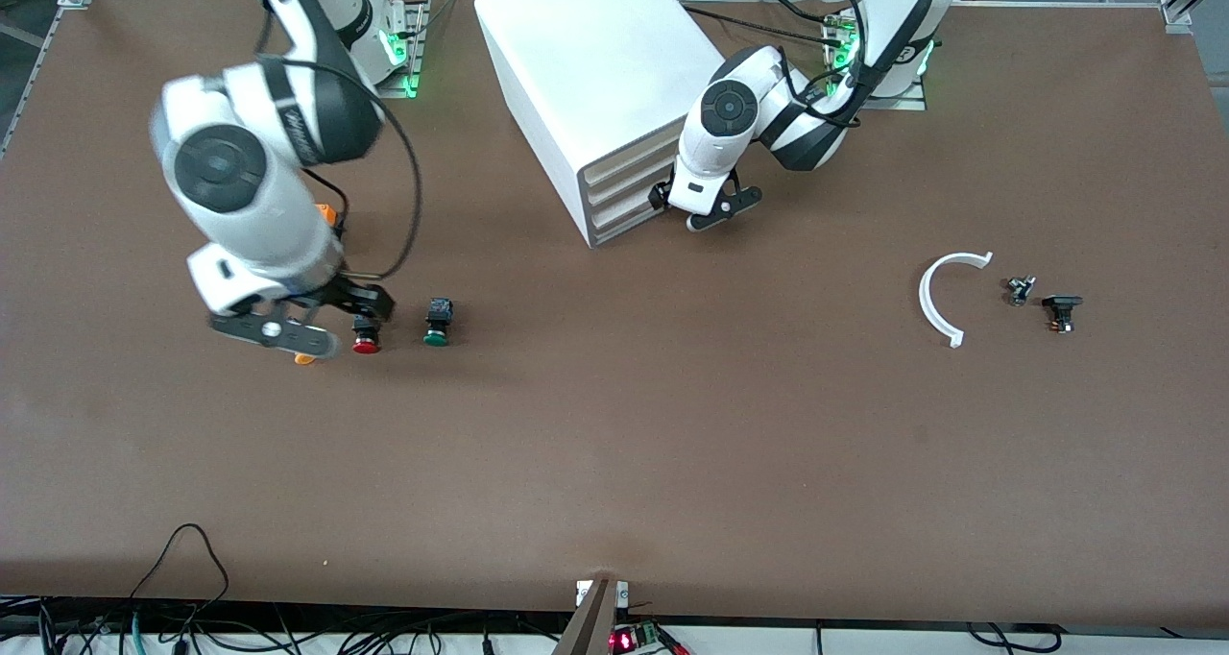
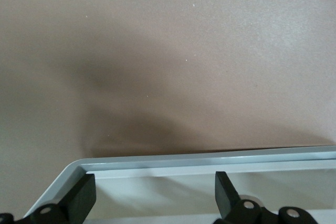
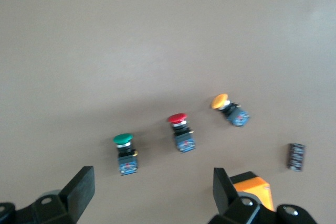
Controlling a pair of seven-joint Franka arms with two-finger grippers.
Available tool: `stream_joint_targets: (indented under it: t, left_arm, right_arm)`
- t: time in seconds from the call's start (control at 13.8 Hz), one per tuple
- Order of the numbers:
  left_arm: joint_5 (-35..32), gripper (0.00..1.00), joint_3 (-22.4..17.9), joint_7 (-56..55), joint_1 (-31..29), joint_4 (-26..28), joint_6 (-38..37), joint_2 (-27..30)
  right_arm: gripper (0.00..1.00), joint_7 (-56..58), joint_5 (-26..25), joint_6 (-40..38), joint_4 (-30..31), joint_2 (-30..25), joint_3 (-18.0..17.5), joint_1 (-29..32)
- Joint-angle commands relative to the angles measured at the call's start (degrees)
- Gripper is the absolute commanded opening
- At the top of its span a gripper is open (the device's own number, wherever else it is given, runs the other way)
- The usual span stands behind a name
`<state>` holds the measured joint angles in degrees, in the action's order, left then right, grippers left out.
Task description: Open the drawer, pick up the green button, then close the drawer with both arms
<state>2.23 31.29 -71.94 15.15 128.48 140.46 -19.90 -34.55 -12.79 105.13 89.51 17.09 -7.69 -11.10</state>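
The green button point(image 1: 437, 324) already lies out on the bench point(image 1: 614, 444), in a row with a red button point(image 1: 366, 336) and an orange button point(image 1: 305, 357). So the taking step looks done, as a judgement. No shutting seems left, as the drawers of the white cabinet point(image 1: 586, 79) look closed. From the front view no drawer seems to stand out.

The left hand point(image 1: 693, 211) is low at the cabinet's front, right against the drawer fronts. Its fingers are apart and hold nothing. The left wrist view shows a pale rim point(image 2: 210, 162) lying just ahead of the fingertips point(image 2: 224, 190), probably the drawer's edge.

The right hand point(image 1: 317, 328) hovers over the bench, directly above the orange and red buttons, with the green one just beside it toward the cabinet. Its fingers are spread and empty, and its forearm slopes down from the base.
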Motion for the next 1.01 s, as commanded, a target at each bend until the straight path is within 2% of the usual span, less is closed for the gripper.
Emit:
stream_joint_targets:
  t: [0.0, 0.07, 0.22, 0.36, 0.43, 0.65, 0.72, 0.94]
  left_arm:
    - [-1.16, 1.00, 0.61, 0.74, -1.08, 0.02, 0.42, 3.63]
    - [-4.13, 1.00, 0.09, 2.05, -3.79, -1.29, 0.00, 5.29]
    - [-6.01, 1.00, -0.09, 12.98, -10.63, -2.70, -2.19, 9.07]
    - [-5.75, 1.00, -1.05, 24.94, -15.22, -6.29, -9.37, 12.41]
    - [-5.66, 1.00, -2.28, 30.40, -16.54, -8.66, -14.20, 14.08]
    - [-5.48, 1.00, -8.33, 47.09, -17.70, -17.70, -32.55, 19.09]
    - [-5.48, 1.00, -11.14, 52.63, -17.79, -19.82, -37.31, 21.02]
    - [-5.48, 1.00, -18.79, 63.82, -17.70, -25.54, -46.83, 25.25]
  right_arm:
    - [1.00, 4.92, 0.66, -3.09, 0.67, -4.86, -0.75, 3.35]
    - [1.00, 5.46, 0.66, -3.26, 0.32, -5.75, -0.75, 4.67]
    - [1.00, 10.35, 0.92, -4.92, -0.39, -7.59, -0.66, 8.61]
    - [1.00, 21.92, 0.84, -7.74, -0.30, -9.35, -0.40, 11.70]
    - [1.00, 26.86, 0.92, -9.75, -0.30, -10.14, 1.61, 11.89]
    - [1.00, 29.72, 6.18, -15.20, 0.22, -12.69, 6.09, 11.97]
    - [1.00, 29.72, 6.29, -16.35, 0.84, -13.22, 6.46, 11.97]
    - [1.00, 32.34, 7.42, -14.61, 7.15, -18.04, 7.77, 11.97]
